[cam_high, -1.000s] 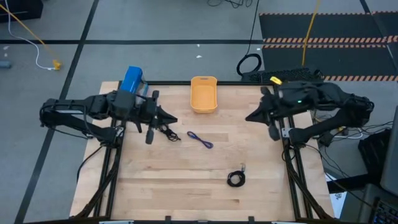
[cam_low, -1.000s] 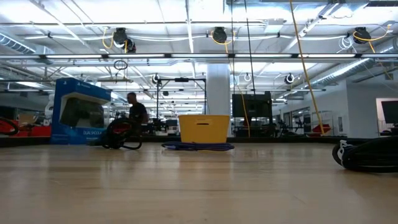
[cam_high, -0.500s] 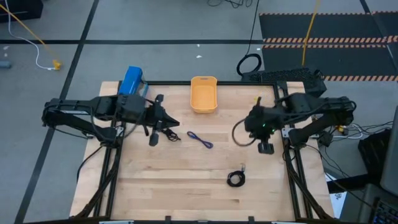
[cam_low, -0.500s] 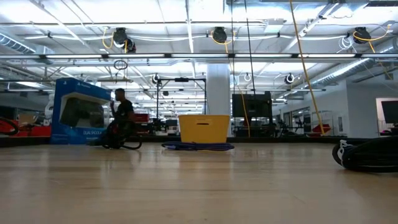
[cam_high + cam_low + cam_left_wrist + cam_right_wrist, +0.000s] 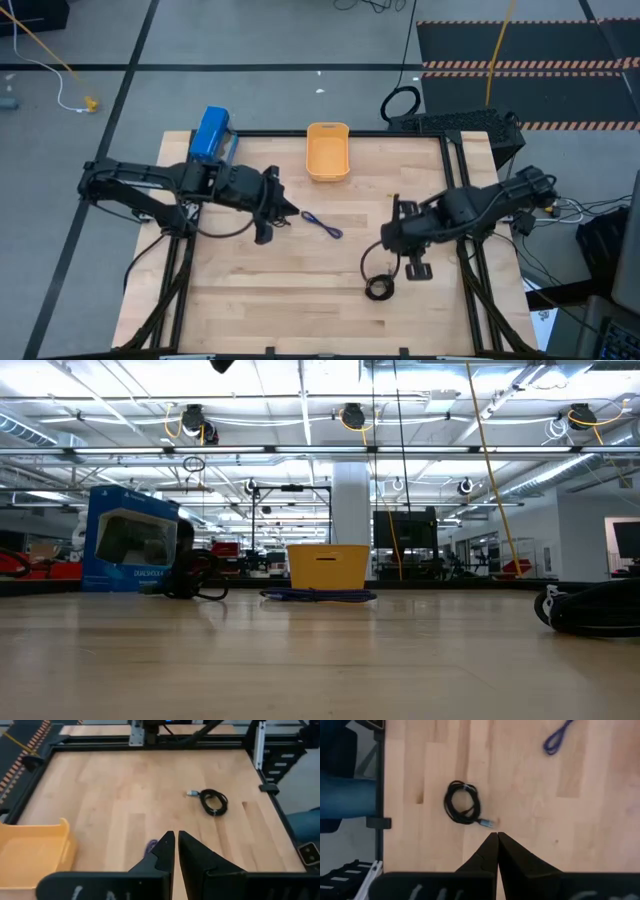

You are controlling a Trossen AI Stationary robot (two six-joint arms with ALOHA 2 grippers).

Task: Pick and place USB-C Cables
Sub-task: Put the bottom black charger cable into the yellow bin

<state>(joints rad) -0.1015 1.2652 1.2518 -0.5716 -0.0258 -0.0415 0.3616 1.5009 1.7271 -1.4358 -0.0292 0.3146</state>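
Swinging inward, your right gripper [image 5: 385, 240] is now hanging, fingers pressed together and empty, near the coiled black cable [image 5: 379, 288]. Your left gripper [image 5: 283, 212], fingers nearly closed, is nearing the blue-purple cable [image 5: 322, 225] on the worktop [image 5: 300, 300].

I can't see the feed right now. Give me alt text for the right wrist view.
The right pincer, shut and empty, hovers above the bare wooden table, its tips near a coiled black USB-C cable lying flat. A blue-purple USB-C cable lies farther off, near the frame's edge.
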